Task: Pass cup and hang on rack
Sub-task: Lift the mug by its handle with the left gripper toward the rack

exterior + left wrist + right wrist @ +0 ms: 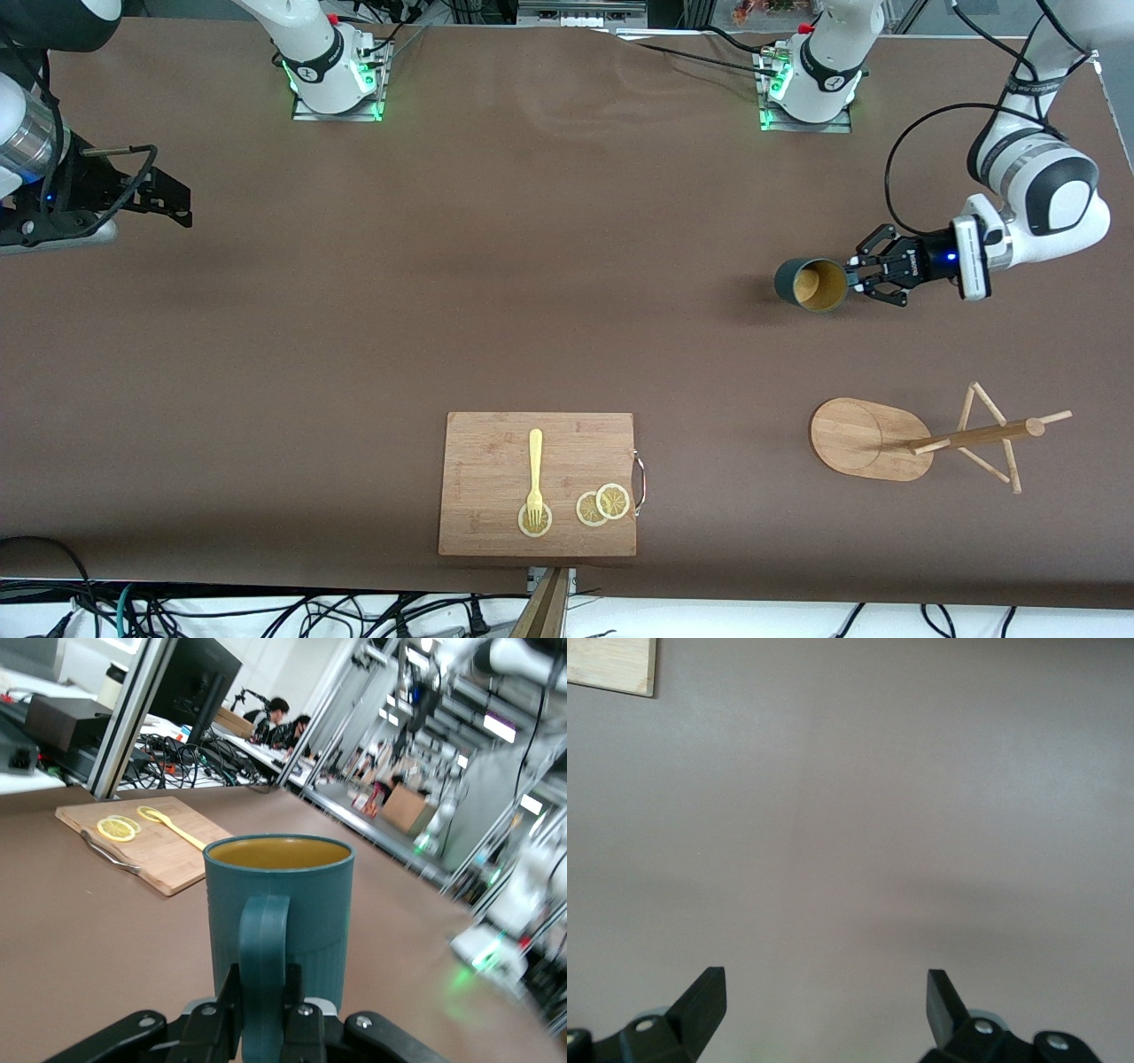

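Gripping the cup (811, 284) by its handle, left claw (858, 275); right claw (173, 206) spread apart, waiting; no legible labels.

I count one small dark teal-blue ribbed cup (811, 283) with a yellowish inside and one loop handle; it is the only cup on the brown table (354, 337).

There is one light wooden mug rack (921, 439) with an oval base, near the table edge closest to the front camera, toward my left arm's end. I can count about six thin pegs on it, but I am not sure.

One rectangular wooden cutting board (496, 452) lies at the middle of that same edge. On it I count one pale yellow fork (535, 474) and three round lemon slices (602, 505).
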Robot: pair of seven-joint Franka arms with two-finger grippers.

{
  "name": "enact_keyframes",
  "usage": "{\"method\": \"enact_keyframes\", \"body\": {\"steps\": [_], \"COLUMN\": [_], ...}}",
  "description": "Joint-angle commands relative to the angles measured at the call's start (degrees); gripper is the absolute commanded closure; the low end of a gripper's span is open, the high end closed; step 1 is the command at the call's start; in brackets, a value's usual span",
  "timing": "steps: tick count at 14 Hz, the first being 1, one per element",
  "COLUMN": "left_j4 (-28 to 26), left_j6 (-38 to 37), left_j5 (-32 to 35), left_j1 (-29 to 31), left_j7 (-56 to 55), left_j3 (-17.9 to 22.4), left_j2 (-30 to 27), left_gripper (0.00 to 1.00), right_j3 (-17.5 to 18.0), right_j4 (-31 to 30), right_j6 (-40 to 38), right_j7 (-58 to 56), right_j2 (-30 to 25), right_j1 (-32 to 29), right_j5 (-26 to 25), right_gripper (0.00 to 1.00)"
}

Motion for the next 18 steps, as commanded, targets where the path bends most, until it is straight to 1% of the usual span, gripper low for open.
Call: {"method": "enact_keyframes", "body": {"steps": [1, 2, 3, 5, 7, 9, 12, 13, 14, 15, 18], "left_j4": [3.0, 4.8, 7.4, 12.6, 16.0, 16.8, 17.2, 19.1, 22.2, 25.2, 30.1], "left_j6": [-6.9, -10.4, -13.8, -18.0, -22.2, -23.4, -24.8, -24.8, -24.9, -25.1, -25.2], "left_j5": [2.1, 2.1, 2.1, 2.3, 3.7, 3.9, 2.9, 2.3, 1.9, 1.8, -1.7], "left_j1": [-0.1, 0.0, 1.1, 3.2, 5.3, 6.3, 8.1, 8.1, 7.9, 8.1, 8.5], "left_j7": [-12.6, -16.3, -17.7, -19.3, -23.1, -27.5, -38.0, -39.6, -41.2, -45.3, -61.1], "left_j3": [2.5, 3.5, 3.5, 3.5, 3.5, 3.5, 3.5, 3.5, 3.5, 3.4, 3.3], "left_j2": [-0.6, 0.9, 3.3, 8.5, 11.5, 12.0, 12.6, 15.1, 18.1, 20.4, 22.6], "left_gripper": [1.0, 1.0, 1.0, 1.0, 1.0, 1.0, 1.0, 1.0, 1.0, 1.0, 1.0], "right_j3": [-0.1, -0.1, -0.1, -0.1, -0.1, -0.1, -0.1, -0.1, -0.1, -0.1, -0.1], "right_j4": [1.2, 1.2, 1.2, 1.2, 1.2, 1.2, 1.2, 1.2, 1.2, 1.2, 1.2], "right_j6": [-0.2, -0.2, -0.2, -0.2, -0.2, -0.2, -0.2, -0.2, -0.2, -0.2, -0.2], "right_j7": [0.8, 0.8, 0.8, 0.8, 0.8, 0.8, 0.8, 0.8, 0.8, 0.8, 0.8], "right_j2": [0.5, 0.5, 0.5, 0.5, 0.5, 0.5, 0.5, 0.5, 0.5, 0.5, 0.5], "right_j1": [0.5, 0.5, 0.5, 0.5, 0.5, 0.5, 0.5, 0.5, 0.5, 0.5, 0.5], "right_j5": [-0.5, -0.5, -0.5, -0.5, -0.5, -0.4, -0.4, -0.4, -0.4, -0.4, -0.4], "right_gripper": [0.0, 0.0, 0.0, 0.0, 0.0, 0.0, 0.0, 0.0, 0.0, 0.0, 0.0]}}
